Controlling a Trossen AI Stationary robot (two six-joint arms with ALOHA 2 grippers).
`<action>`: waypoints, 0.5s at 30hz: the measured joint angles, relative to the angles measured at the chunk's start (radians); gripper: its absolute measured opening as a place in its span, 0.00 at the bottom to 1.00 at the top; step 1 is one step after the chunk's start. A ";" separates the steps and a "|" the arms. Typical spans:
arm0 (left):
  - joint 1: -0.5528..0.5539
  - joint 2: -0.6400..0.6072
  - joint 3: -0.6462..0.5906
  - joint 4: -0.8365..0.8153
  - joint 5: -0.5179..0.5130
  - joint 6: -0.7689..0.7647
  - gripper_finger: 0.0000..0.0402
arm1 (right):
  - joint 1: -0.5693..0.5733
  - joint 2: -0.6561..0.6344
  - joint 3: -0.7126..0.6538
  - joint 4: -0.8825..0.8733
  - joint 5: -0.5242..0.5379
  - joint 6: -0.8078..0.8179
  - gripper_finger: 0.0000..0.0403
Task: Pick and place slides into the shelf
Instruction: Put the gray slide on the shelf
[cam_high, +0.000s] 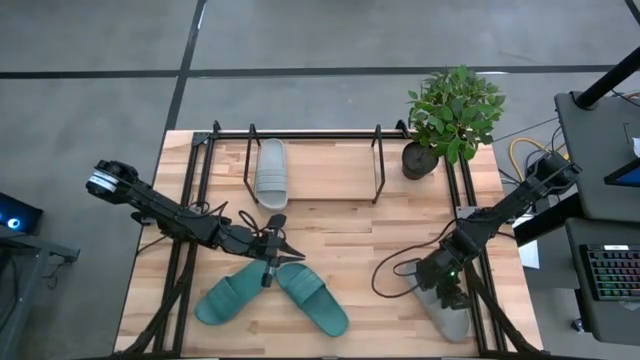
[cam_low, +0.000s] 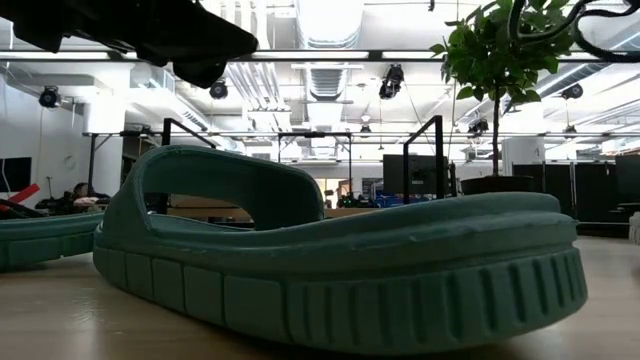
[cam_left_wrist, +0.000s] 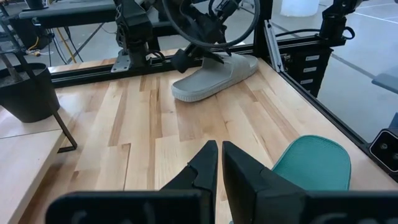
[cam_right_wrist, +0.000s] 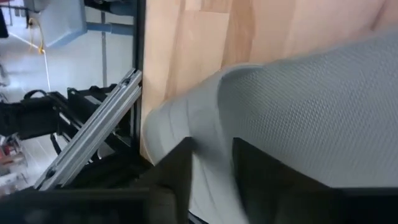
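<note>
Pale wood worktop (cam_high: 340, 235) carries the black-rod shelf (cam_high: 312, 165) along its far edge, one grey slide (cam_high: 270, 172) already lying in it. Two teal slides (cam_high: 272, 297) lie splayed near the front. At the right front corner, the right gripper (cam_high: 447, 291) is closing on the edge of the second grey slide (cam_left_wrist: 214, 76). Above the teal pair, the left gripper (cam_left_wrist: 217, 163) hovers, fingers pressed together, holding nothing.

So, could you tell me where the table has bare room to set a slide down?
Bare wood lies mid-table between the shelf and the teal slides, across to the right gripper. It is crowded around the left gripper and at the grey slide.
</note>
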 joint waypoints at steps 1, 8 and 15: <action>0.000 0.000 0.000 0.000 0.000 0.000 0.02 | 0.000 0.000 0.000 0.015 -0.005 -0.013 0.18; 0.000 0.000 0.000 0.000 0.000 0.000 0.02 | -0.002 0.000 0.008 0.199 0.014 -0.019 0.03; 0.000 0.000 0.000 0.000 0.000 0.000 0.02 | -0.031 0.000 0.080 0.200 0.153 -0.095 0.03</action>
